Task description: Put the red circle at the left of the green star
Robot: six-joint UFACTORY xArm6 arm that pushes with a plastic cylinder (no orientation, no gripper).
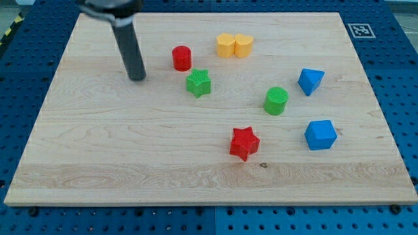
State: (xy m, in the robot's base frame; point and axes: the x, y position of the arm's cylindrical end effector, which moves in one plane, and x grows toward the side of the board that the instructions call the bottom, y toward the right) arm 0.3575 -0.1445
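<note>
The red circle (181, 58) is a short red cylinder on the wooden board (98, 150), in the upper middle of the view. The green star (198, 83) lies just below and to the right of it, with a small gap between them. My tip (137, 78) rests on the board to the left of both blocks, about a block's width and a half left of the red circle and slightly lower. The tip touches no block.
A yellow hexagon (226, 45) and a yellow heart (243, 45) sit side by side at the top. A green cylinder (276, 100), a red star (244, 143), a blue triangular block (310, 81) and a blue cube-like block (320, 134) lie to the right.
</note>
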